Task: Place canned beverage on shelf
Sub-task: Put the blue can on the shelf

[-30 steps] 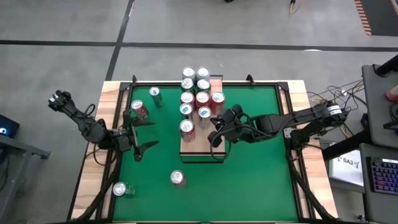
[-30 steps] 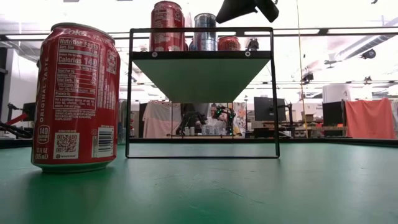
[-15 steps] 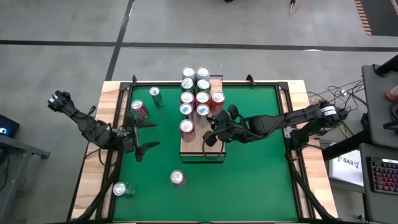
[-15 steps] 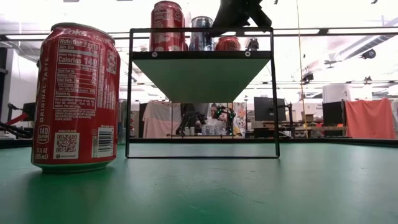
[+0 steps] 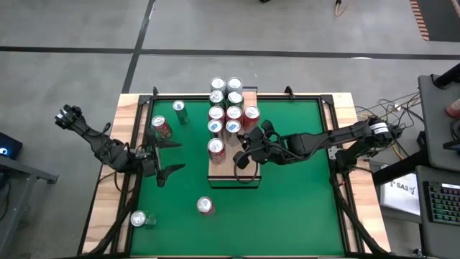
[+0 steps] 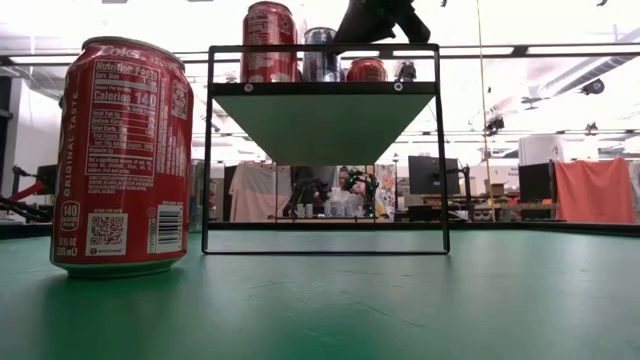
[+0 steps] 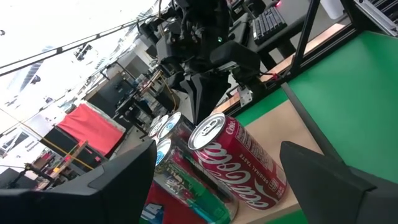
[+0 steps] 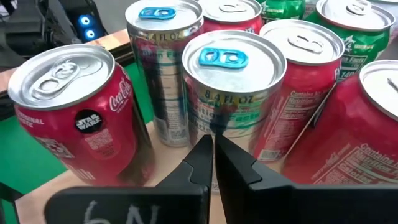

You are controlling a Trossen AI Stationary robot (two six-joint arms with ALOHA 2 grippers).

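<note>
The shelf (image 5: 231,173) stands mid-table with several upright cans on its far part. My right gripper (image 5: 240,152) is over the shelf, shut, with its tips (image 8: 210,146) at a slim silver can with a blue tab (image 8: 229,93) (image 5: 232,127). In the low view the right gripper (image 6: 372,20) shows dark beside that can (image 6: 318,55). A red cola can (image 5: 215,147) (image 8: 74,118) stands alone nearer the shelf's front. My left gripper (image 5: 162,154) waits open at the table's left, pointing level at the shelf, its fingers (image 7: 106,183) wide apart. My right gripper pushes with its shut fingertips (image 8: 202,155) against the silver can's side wall, high up. It comes from the table's right side, slanting downward. The can stands upright on the shelf's board among its neighbours.
Loose cans stand on the green surface: a red one (image 5: 162,127) and a green one (image 5: 180,110) at the far left, a red one (image 5: 205,206) (image 6: 125,155) near the front. Another stands at the near left corner (image 5: 141,219). The shelf's near half has a red cola can on it.
My right gripper has gone toward the table's left across the shelf and sunk a little, staying shut. The silver blue-tab can in front of it has slid slightly toward the left, still upright.
</note>
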